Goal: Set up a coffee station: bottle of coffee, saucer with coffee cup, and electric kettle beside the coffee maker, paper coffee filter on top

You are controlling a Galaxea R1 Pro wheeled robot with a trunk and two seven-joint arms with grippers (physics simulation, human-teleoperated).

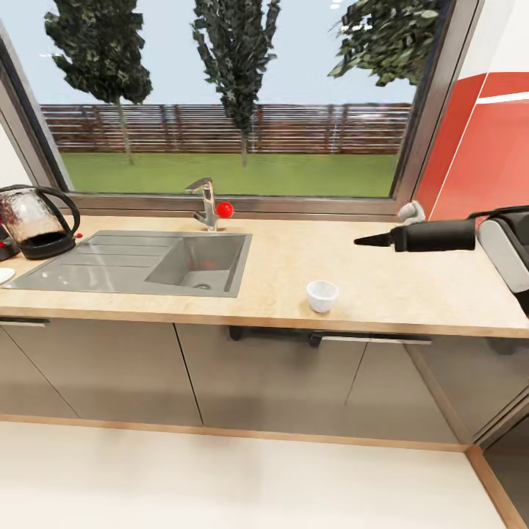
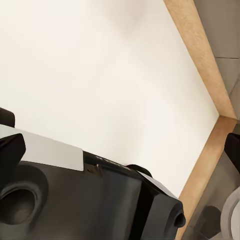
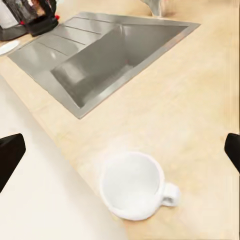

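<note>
The coffee cup point(image 1: 322, 295) stands upright on the desk point(image 1: 411, 283) near its front edge, right of the sink point(image 1: 198, 264), handle visible in the right wrist view. The right tool point(image 3: 120, 150) hangs above it, fingers spread wide. The electric kettle point(image 1: 33, 220) sits far left (beside the drainboard). The left tool's state I cannot tell.
</note>
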